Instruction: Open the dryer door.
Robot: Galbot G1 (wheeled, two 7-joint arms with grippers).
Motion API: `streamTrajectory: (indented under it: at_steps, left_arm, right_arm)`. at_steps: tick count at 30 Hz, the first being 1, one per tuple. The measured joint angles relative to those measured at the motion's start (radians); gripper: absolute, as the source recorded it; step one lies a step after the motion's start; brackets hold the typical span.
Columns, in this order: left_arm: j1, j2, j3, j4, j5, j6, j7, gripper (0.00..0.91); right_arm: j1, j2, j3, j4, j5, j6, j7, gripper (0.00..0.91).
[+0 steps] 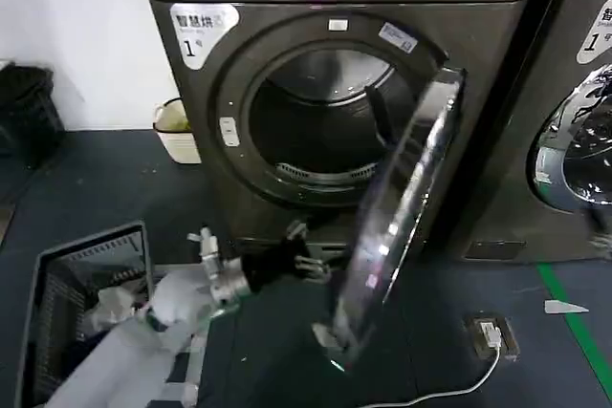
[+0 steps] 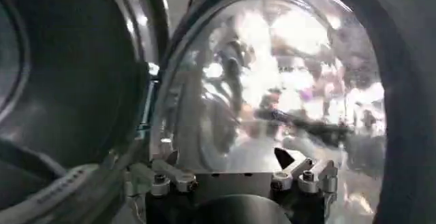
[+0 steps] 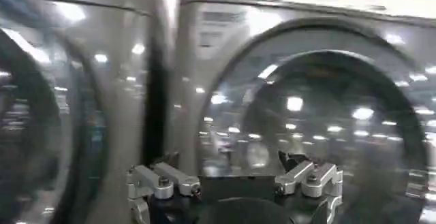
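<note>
The dryer, dark bronze-grey with a white "1" sticker, has its steel drum exposed. The dryer door stands swung out to the right, seen almost edge-on, with its chrome rim shining. My left gripper reaches in low, just left of the door's lower edge. In the left wrist view the left gripper is open, close to the door's glass bowl, with nothing between its fingers. My right gripper is open and empty, facing the chrome door of a second machine.
The second machine stands right of the dryer. A dark mesh laundry basket sits at lower left beside my left arm. A cream bin stands by the wall. A plug and white cable and green floor tape lie at the right.
</note>
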Motion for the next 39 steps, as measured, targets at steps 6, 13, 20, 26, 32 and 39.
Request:
streamTrajectory:
  at_steps: [6, 13, 20, 26, 32, 39]
  left_arm:
    - [-0.087, -0.044, 0.103, 0.045, 0.011, -0.019, -0.008, 0.907]
    - [-0.202, -0.117, 0.232, 0.117, -0.003, -0.026, -0.022, 0.907]
    - [-0.290, -0.208, 0.338, 0.184, 0.006, -0.052, -0.038, 0.907]
    - [-0.360, -0.281, 0.421, 0.248, 0.038, -0.100, -0.081, 0.907]
    - [-0.430, -0.362, 0.484, 0.312, 0.056, -0.128, -0.131, 0.907]
    - [-0.488, -0.463, 0.528, 0.405, 0.094, -0.157, -0.181, 0.907]
  right_arm:
    - [-0.016, -0.017, 0.128, -0.043, 0.020, -0.017, 0.063, 0.907]
    - [-0.058, -0.047, 0.279, -0.119, 0.048, -0.042, 0.078, 0.907]
    - [-0.084, -0.081, 0.397, -0.156, 0.053, -0.047, 0.093, 0.907]
    - [-0.085, -0.111, 0.484, -0.175, 0.057, -0.064, 0.152, 0.907]
    - [-0.111, -0.126, 0.563, -0.202, 0.057, -0.072, 0.213, 0.907]
    - [-0.152, -0.147, 0.654, -0.224, 0.061, -0.072, 0.251, 0.907]
